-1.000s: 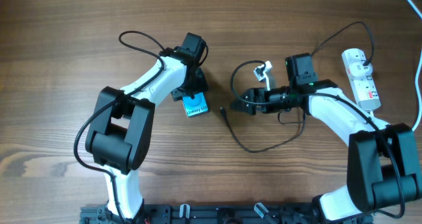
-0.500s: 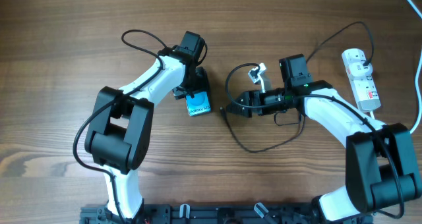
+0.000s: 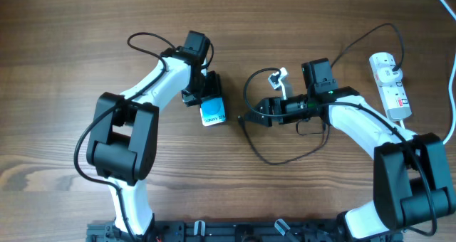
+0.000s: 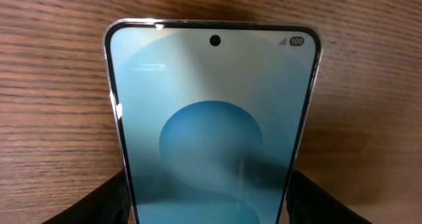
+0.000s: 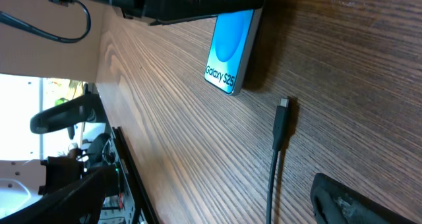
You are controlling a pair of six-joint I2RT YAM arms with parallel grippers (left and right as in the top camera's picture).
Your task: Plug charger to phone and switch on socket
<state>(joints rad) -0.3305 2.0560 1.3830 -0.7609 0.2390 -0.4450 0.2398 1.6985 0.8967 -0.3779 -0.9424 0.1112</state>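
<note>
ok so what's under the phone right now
Only wooden table shows around the phone, which the left gripper grips by one end. The charger tip is off to the side, not under it. The patch directly beneath is covered by the phone, so it can't be checked.

The left gripper (image 3: 209, 98), clamped on the phone (image 3: 212, 112), has swung its wrist left but the phone has hardly moved. The right gripper (image 3: 251, 118) has edged left since a second ago.

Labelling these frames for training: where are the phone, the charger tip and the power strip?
phone (image 3: 212, 114): overhead view, middle of its blue screen.
charger tip (image 5: 281, 118): right wrist view, its small connector end.
power strip (image 3: 390, 87): overhead view, middle of its white body.
</note>
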